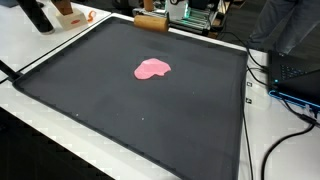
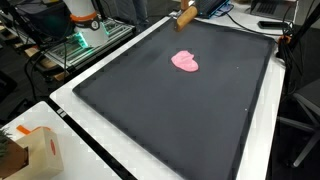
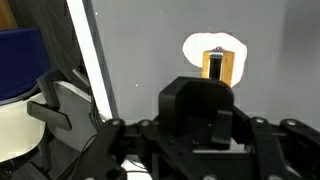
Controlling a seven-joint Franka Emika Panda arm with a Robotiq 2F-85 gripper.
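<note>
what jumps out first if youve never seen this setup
The pink blob stands out, lying on the big black mat that covers the white table in both exterior views. Next comes a wooden piece held in the air above the mat, and in the wrist view the dark gripper fills the bottom.

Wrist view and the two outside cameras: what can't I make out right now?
- Hand: the wrist view shows only its dark housing, which hides the fingertips, so I cannot see their grip on the wooden piece. The exterior views do not show it clearly.
- Wooden piece: small and near the top edge in both exterior views. It is held in the hand.
- Pink patch: washed out in the wrist view, its middle covered by the wooden piece.
</note>
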